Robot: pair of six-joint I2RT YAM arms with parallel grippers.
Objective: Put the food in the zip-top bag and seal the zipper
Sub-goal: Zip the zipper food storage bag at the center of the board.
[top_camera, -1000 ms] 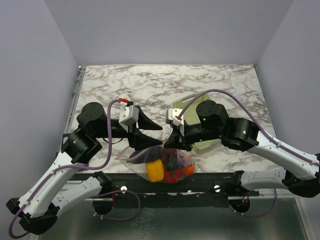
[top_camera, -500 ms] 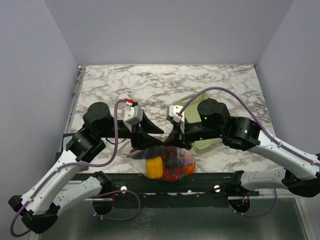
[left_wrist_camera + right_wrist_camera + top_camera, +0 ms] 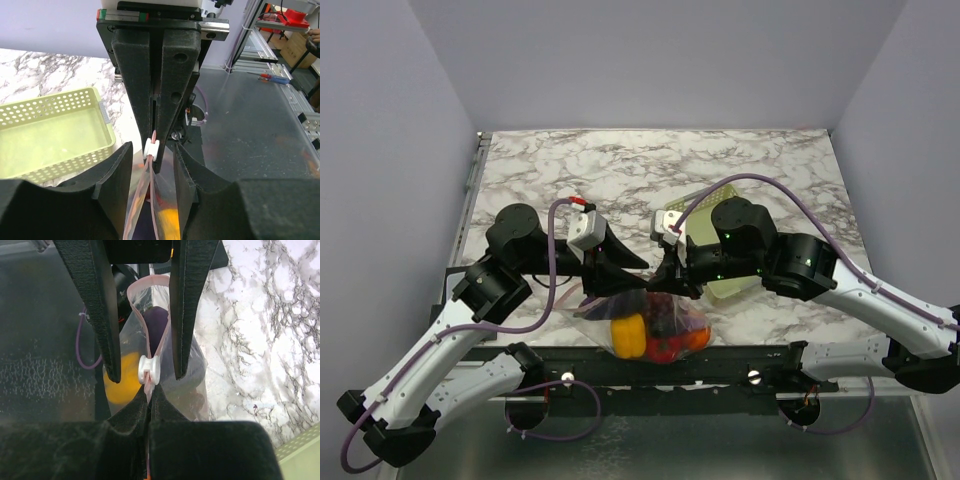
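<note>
Left gripper (image 3: 638,274): partly open, one finger on each side of the bag's mouth, with a gap between each tip and the slider.
Right gripper (image 3: 149,395): closed tight, pinching the zipper just behind the slider, tip to tip with the left gripper.
Zip-top bag (image 3: 595,312): clear and crinkled, at the near edge of the tabletop between the two arms, mouth edge raised up into the grippers, body sagging below them.
Zipper (image 3: 135,290): pinkish strip along the mouth; pressed together where the right gripper pinches it, split into two separate strips on the far side of the slider, toward the left gripper.
Slider (image 3: 150,370): small white clip on the strip, just beyond the right gripper's tips and between the left gripper's fingers.
Food: all inside the bag, heaped at its bottom; yellow piece (image 3: 628,338), red piece (image 3: 665,348), orange piece (image 3: 698,338), dark purple eggplant (image 3: 155,322) higher up near the mouth.
Basket (image 3: 50,105): yellow-green, perforated walls, nothing visible inside from the left wrist view, on the tabletop beside the right arm and largely hidden under it from above.
Tabletop (image 3: 620,170): white marble pattern with grey veins.
</note>
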